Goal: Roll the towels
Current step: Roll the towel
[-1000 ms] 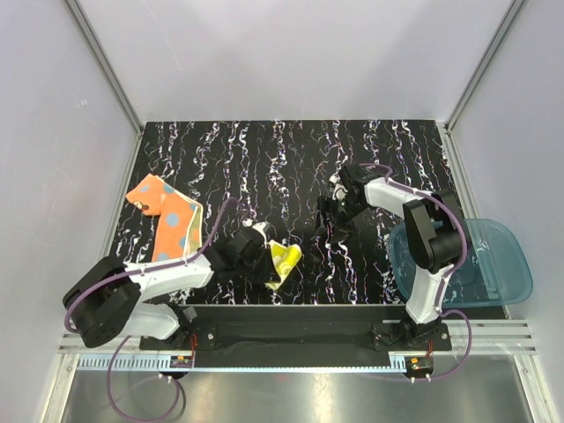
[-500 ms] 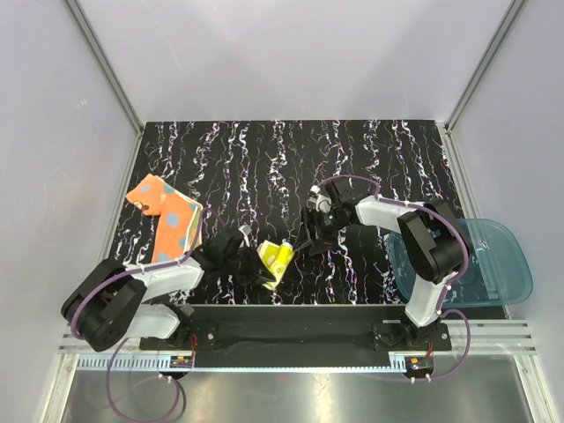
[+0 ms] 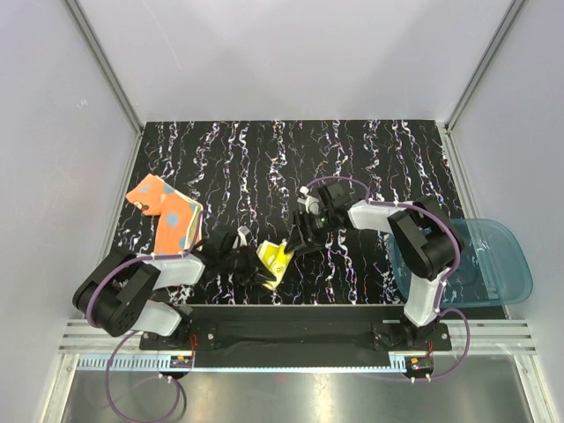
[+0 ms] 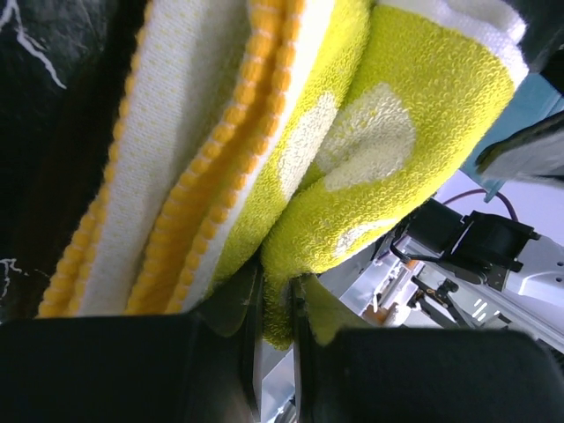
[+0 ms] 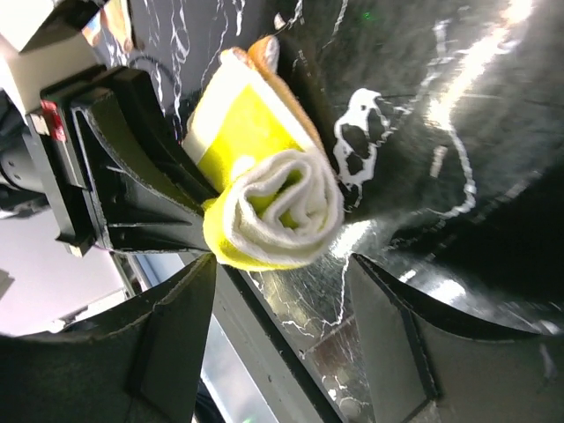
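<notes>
The yellow towel (image 3: pixel 274 260) lies partly rolled near the table's front middle. In the left wrist view the yellow towel (image 4: pixel 291 150) fills the frame, and my left gripper (image 4: pixel 275 304) is shut on a fold of it. In the top view my left gripper (image 3: pixel 251 266) is at the towel's left side. My right gripper (image 3: pixel 298 240) is open at the towel's right end. In the right wrist view the rolled yellow towel (image 5: pixel 273 211) sits just ahead of the right gripper (image 5: pixel 282 304), between the spread fingers. The orange towel (image 3: pixel 167 220) with blue dots lies folded at the left.
A translucent blue tray (image 3: pixel 493 264) hangs over the table's right edge beside the right arm's base. The black marbled table (image 3: pixel 264 159) lies beyond the arms, with white walls around it. The arms' mounting rail runs along the front edge.
My right gripper has moved left from mid-table to the yellow towel's right end. My left gripper has drawn back leftward with the towel.
</notes>
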